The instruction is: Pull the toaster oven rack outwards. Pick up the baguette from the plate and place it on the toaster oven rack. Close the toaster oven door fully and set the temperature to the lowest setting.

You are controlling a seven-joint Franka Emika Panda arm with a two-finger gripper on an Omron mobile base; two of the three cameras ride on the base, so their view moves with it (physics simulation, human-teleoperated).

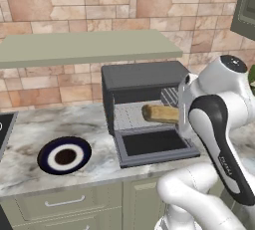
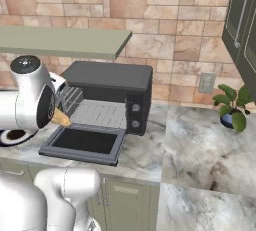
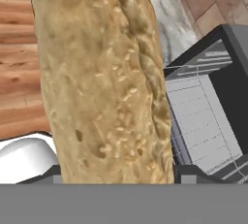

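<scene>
One white arm's two-finger gripper (image 3: pixel 114 182) gripped one golden-tan seeded baguette (image 1: pixel 160 113) above the dropped dark glass-windowed door (image 1: pixel 155 144). Behind lay one light-grey wire rack (image 2: pixel 101 113) inside one boxy dark toaster oven (image 2: pixel 113 77). One round navy plate (image 1: pixel 48 158) sat apart, bare.

- Golden-tan baguette (image 3: pixel 101 82): rough, seeded crust, matt.
- Boxy dark grey toaster oven (image 1: pixel 142 76): matt casing.
- Light-grey wire rack (image 2: pixel 100 113): metal.
- Marbled grey countertop (image 2: pixel 210 150): smooth stone.
</scene>
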